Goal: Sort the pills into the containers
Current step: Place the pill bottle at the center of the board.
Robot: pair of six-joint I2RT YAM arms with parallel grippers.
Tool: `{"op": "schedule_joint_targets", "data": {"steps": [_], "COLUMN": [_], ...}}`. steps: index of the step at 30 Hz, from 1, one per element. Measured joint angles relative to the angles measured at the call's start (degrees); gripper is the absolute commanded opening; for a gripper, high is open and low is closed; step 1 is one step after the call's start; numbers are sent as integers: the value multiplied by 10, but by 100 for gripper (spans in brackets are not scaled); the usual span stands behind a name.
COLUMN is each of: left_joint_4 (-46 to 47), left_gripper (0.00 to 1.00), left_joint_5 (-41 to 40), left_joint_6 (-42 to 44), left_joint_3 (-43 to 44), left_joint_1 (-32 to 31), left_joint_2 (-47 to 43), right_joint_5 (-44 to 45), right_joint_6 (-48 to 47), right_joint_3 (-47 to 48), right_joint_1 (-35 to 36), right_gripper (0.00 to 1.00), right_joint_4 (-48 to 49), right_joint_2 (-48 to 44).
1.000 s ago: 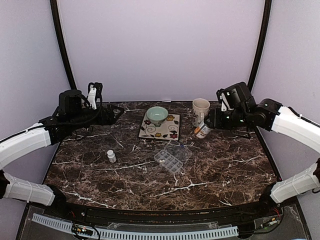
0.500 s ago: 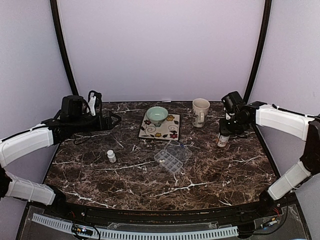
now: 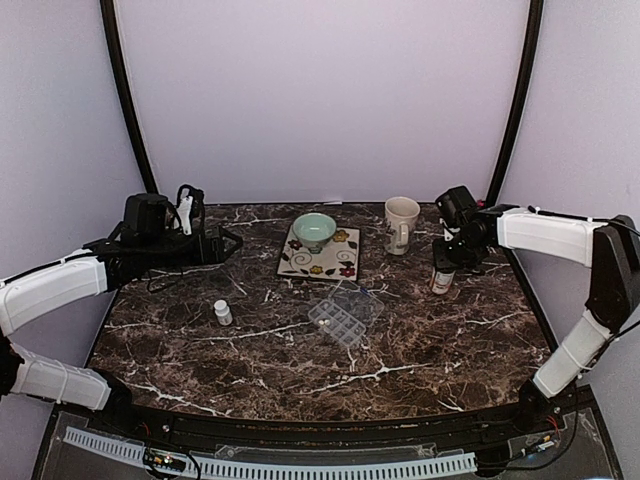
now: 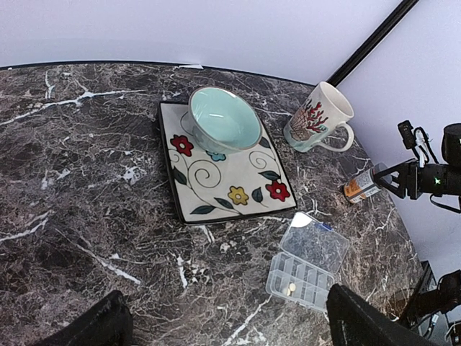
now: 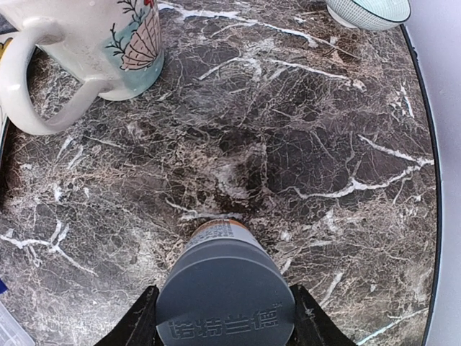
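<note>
Desk (image 3: pixel 420 350) is dark brown marble with white veins, kinda glossy. The pill box (image 4: pixel 310 263) is clear thin plastic, a rectangle with two rows of little square compartments. Its hinged lid (image 4: pixel 322 241) is flopped open and lies flat on the far side. The pills (image 4: pixel 289 289) are a couple of whitish specks sitting in one end compartment. From the top view they're basically a pale dot, so I can't count them there. The box sits around mid-desk, well apart from both arms.

The right gripper (image 5: pixel 225 317) is off at the far right edge. It's clamped on the round grey cap of the orange bottle (image 3: pixel 441 276), which stands upright on the desk just beside the mug (image 3: pixel 401 222). The wrist view shows a black finger hugging each side of the cap, and the cap hides nearly all of the bottle's label and body.

The left gripper (image 4: pixel 230 324) hangs over the far left of the desk, spread wide and holding nothing. Its fingers (image 4: pixel 94 328) are cut off by the bottom of the frame.

Also around are a glazed teal bowl (image 4: pixel 225 119) on a square flowered plate (image 4: pixel 230 184), and a tiny white bottle (image 3: pixel 222 313) left of the box.
</note>
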Motion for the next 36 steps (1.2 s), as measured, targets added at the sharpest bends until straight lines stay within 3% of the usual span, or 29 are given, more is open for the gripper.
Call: {"op": "schedule_joint_targets", "data": {"steps": [7,13,19,36], "left_joint_4": [0,0,0,0], "left_gripper": [97,98,98,98], "left_joint_5": [0,0,0,-3], "left_joint_6": [0,0,4,6], "left_joint_3": [0,0,0,0], "left_joint_1": [0,0,0,14], "left_joint_2": [0,0,0,-1], "right_joint_5": [-1,0,3,30], "right_joint_6": [-2,-3,-4,-6], "right_joint_3": [0,0,0,30], "right_joint_1": [0,0,-1,13], "right_gripper": [50,56,71,75], "right_joint_4": [0,0,-1,-23], "right_joint_2": [0,-1,-5,-69]}}
